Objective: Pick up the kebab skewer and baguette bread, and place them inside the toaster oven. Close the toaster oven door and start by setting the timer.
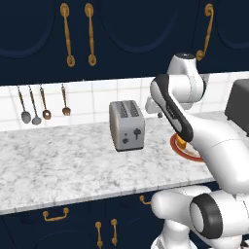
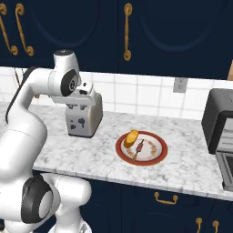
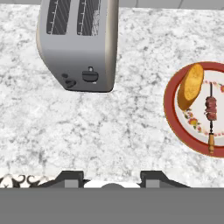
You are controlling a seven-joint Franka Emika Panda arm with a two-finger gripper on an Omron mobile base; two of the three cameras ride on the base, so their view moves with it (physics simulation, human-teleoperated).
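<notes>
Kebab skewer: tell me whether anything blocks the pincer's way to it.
Nothing visible does. The kebab skewer lies on the red-rimmed plate beside the baguette bread, with bare marble counter between it and the pincer. The silver toaster stands off to one side.

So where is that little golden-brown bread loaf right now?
The golden-brown baguette bread lies on the left part of the red-rimmed plate, beside the kebab skewer, right of the silver toaster.

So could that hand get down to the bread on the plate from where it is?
Probably yes. The bread lies uncovered on the plate beside the skewer, and nothing stands between it and the hand; the toaster sits off to the side.
</notes>
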